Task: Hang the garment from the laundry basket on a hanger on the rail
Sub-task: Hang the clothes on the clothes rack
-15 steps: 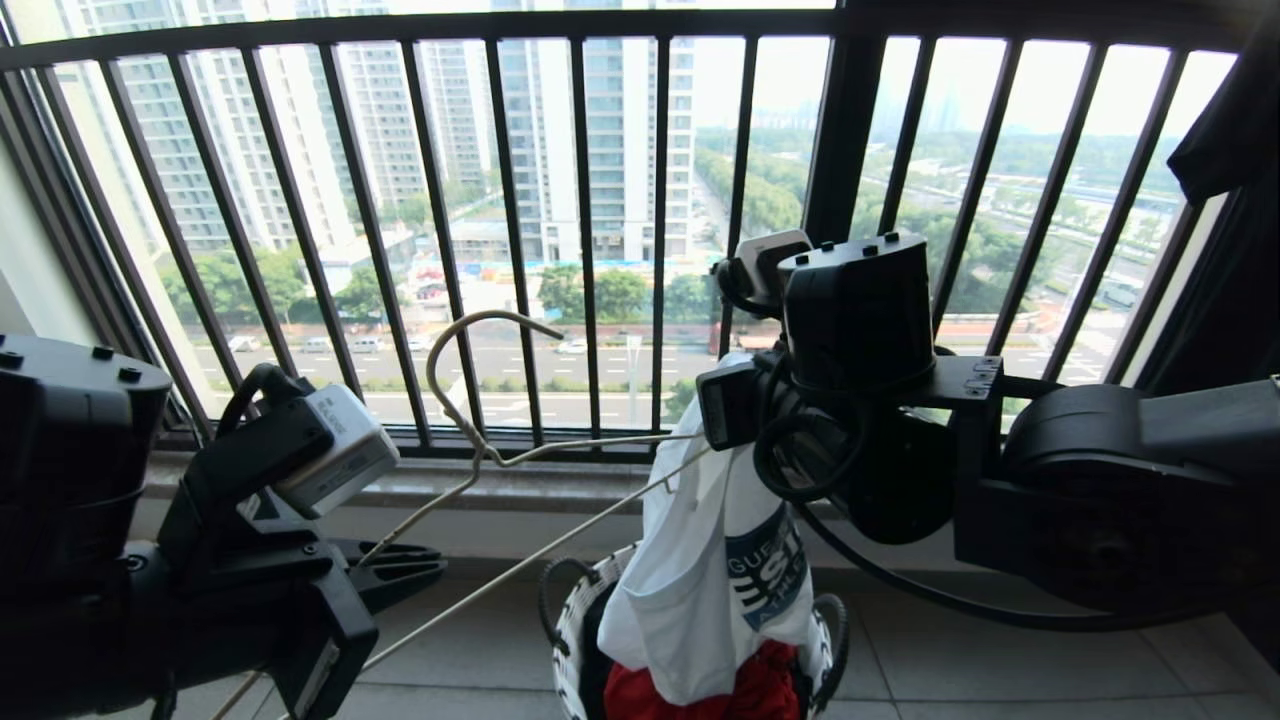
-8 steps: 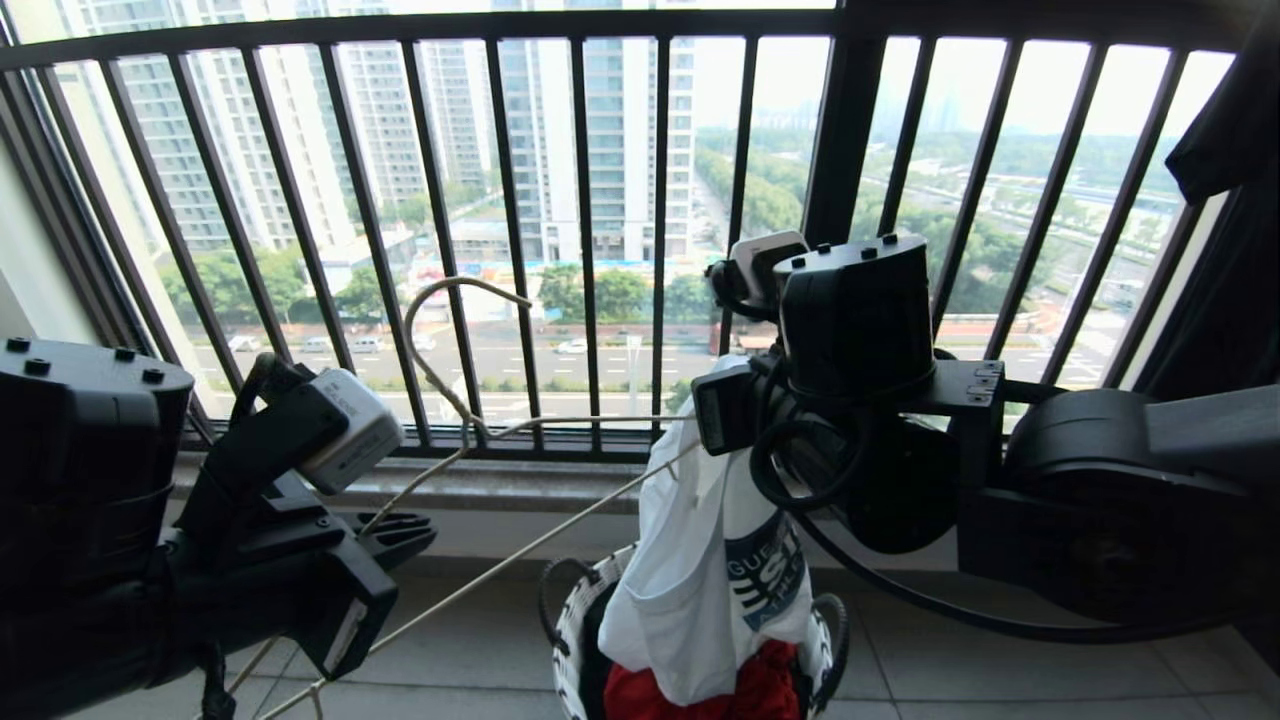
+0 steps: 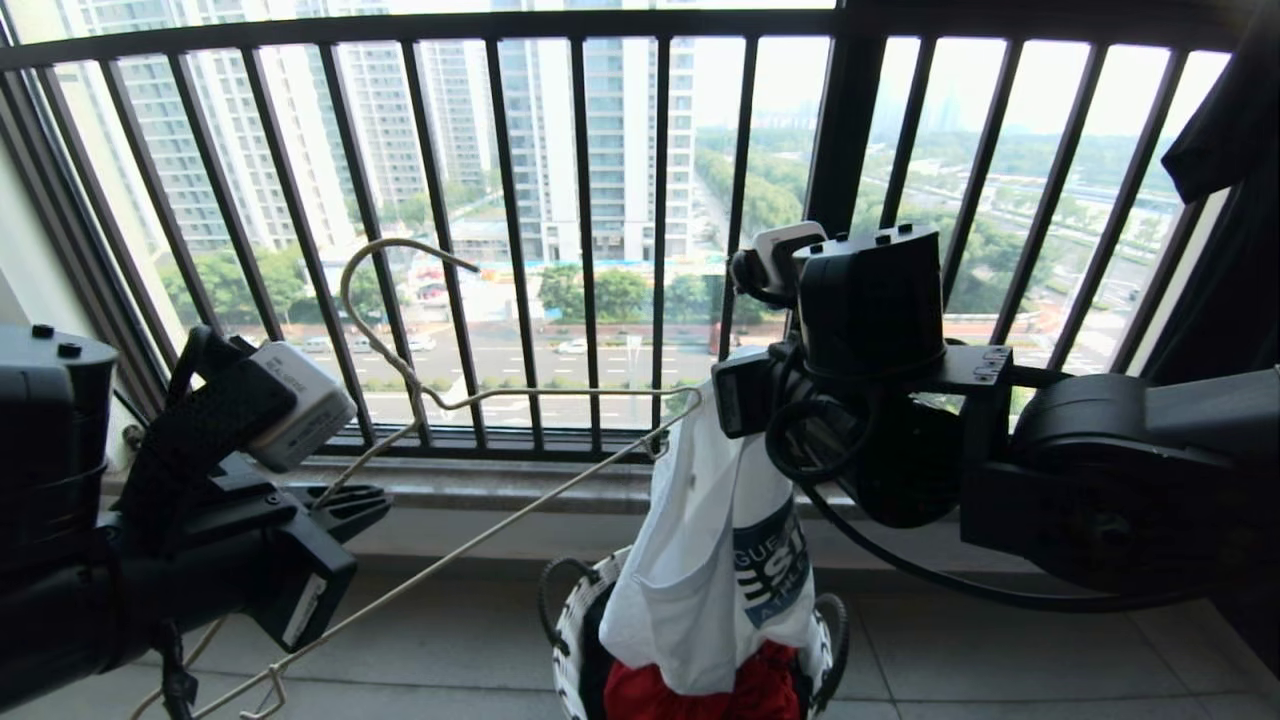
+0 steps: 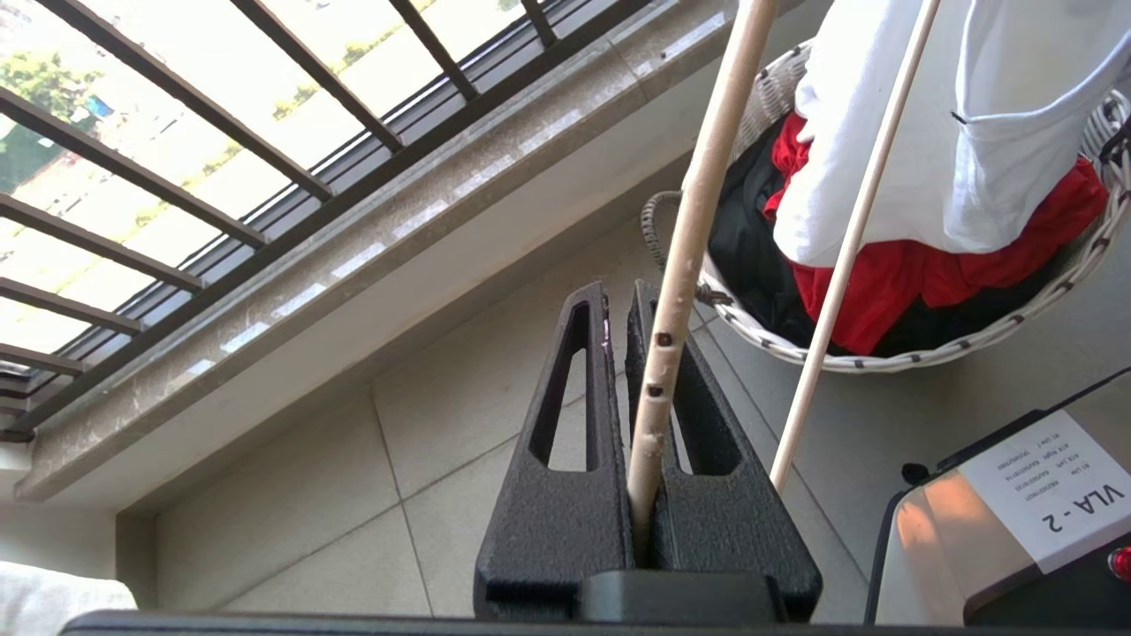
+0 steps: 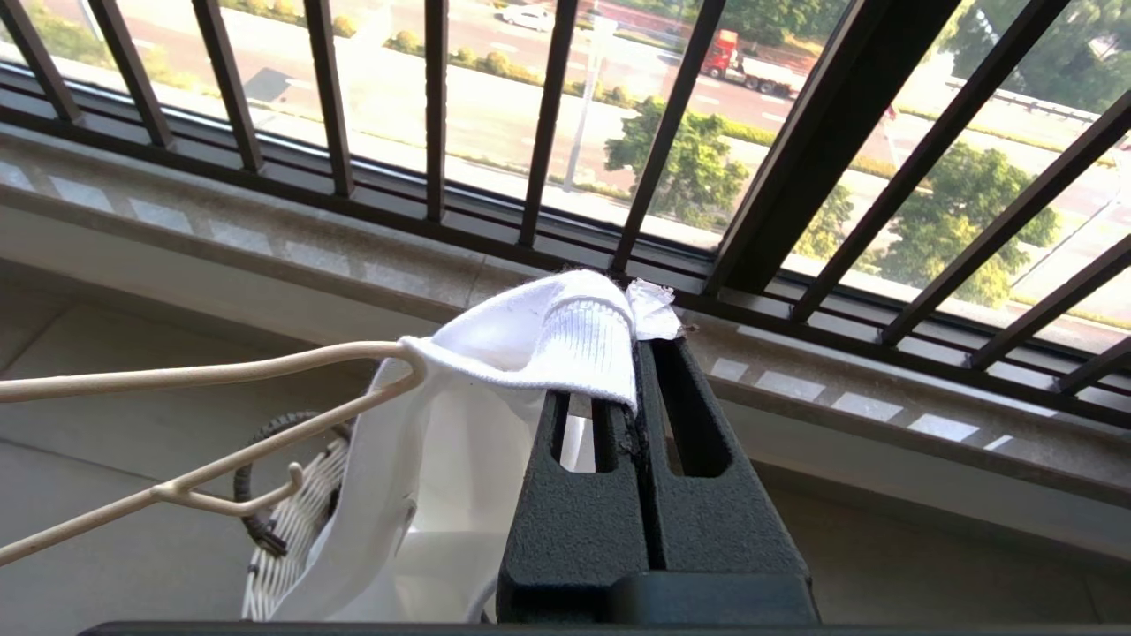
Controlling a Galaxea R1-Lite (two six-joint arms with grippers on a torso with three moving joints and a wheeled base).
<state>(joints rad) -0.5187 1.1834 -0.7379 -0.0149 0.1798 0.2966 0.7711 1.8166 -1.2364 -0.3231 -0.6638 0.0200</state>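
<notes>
The garment (image 3: 700, 570), a white T-shirt with a dark blue chest graphic, hangs by its ribbed collar (image 5: 565, 331) from my right gripper (image 5: 638, 349), which is shut on it above the laundry basket (image 3: 562, 640). My left gripper (image 4: 616, 296) at the lower left is shut on one wire of the cream hanger (image 3: 520, 395). The hanger's hook (image 3: 370, 260) points up and left. Its far shoulder end (image 5: 389, 371) reaches into the garment's neck opening. The rail is out of view.
The black railing (image 3: 585, 230) of vertical bars and a stone sill (image 3: 500, 485) stand just behind. The basket (image 4: 884, 362) also holds a red cloth (image 4: 892, 283) and a black garment (image 4: 742, 238). Dark fabric (image 3: 1220, 120) hangs at the upper right.
My left gripper has moved left with the hanger, whose hook has swung up and to the left. Its far end has risen at the collar. The right gripper has hardly moved.
</notes>
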